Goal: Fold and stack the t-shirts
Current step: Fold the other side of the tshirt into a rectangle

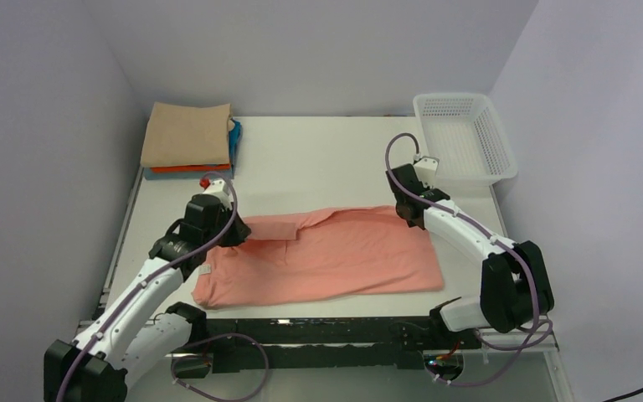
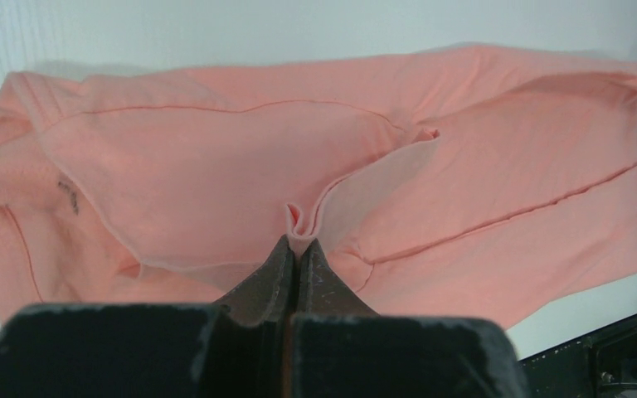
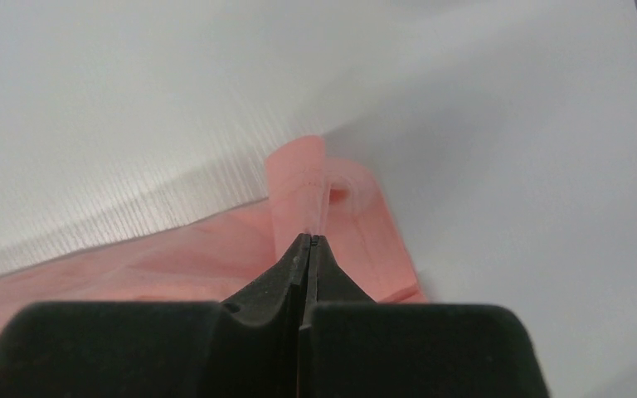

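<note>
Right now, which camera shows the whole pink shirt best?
The top external view: the pink shirt lies spread out, almost all of it visible. The left wrist view shows much of it, with a fold pinched in the left gripper. The right wrist view shows only a corner pinched in the right gripper.

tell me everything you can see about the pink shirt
The salmon-pink t-shirt is soft cloth, spread mostly flat and lengthwise left to right on the white table. Its far edge is partly folded over, seams showing. The left gripper pinches a fold at its far left, the right gripper one at its far right corner.
</note>
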Motion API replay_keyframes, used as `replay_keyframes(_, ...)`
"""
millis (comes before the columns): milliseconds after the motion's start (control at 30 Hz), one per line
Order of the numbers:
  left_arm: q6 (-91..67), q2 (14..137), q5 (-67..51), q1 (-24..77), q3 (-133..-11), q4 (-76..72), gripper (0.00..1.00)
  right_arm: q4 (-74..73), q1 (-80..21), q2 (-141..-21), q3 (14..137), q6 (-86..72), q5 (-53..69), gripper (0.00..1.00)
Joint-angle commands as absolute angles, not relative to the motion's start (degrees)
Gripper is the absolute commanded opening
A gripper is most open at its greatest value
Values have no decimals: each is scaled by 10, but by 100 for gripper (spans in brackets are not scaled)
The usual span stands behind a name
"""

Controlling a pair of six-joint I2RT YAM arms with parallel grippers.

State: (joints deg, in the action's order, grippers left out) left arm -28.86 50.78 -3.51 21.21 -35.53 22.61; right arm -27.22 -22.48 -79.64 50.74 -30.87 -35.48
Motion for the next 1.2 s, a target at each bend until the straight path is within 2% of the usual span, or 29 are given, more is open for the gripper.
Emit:
replay_keyframes(0,-327,460,-5,214,-340,267,0,-284,-225,-769,510,-297,-375,0)
replay_keyframes(167,-346,413,-2,214,-327,296,0,-301,-224,-757,513,-289,-408,0)
replay_keyframes(700,-412,349,-4,214,-293,397,0,-335,-223,-753,496,-291,-398,0)
replay_keyframes(800,-447,339,-26,214,-270,425,5,-343,-224,-753,478,-310,-376,0)
replay_keyframes(833,-458,337,-32,214,-263,436,8,-344,-224,-753,469,-316,-367,1)
replay_keyframes(867,-472,335,-35,215,-257,448,16,-345,-224,-756,460,-323,-359,2)
replay_keyframes(933,-496,335,-45,216,-246,455,47,-348,-224,-763,445,-337,-357,10)
replay_keyframes(1000,-498,342,-49,216,-246,462,53,-366,-224,-773,443,-365,-379,13)
replay_keyframes(1033,-495,343,-50,217,-252,470,58,-380,-224,-776,447,-381,-389,20)
replay_keyframes(1067,-494,344,-49,217,-263,481,64,-396,-223,-776,453,-396,-402,32)
replay_keyframes(1100,-489,342,-45,217,-281,496,80,-425,-223,-772,464,-410,-414,51)
replay_keyframes(1133,-483,338,-38,218,-299,509,96,-446,-223,-767,475,-424,-429,67)
replay_keyframes(1167,-472,334,-29,218,-321,516,99,-466,-223,-759,484,-442,-443,82)
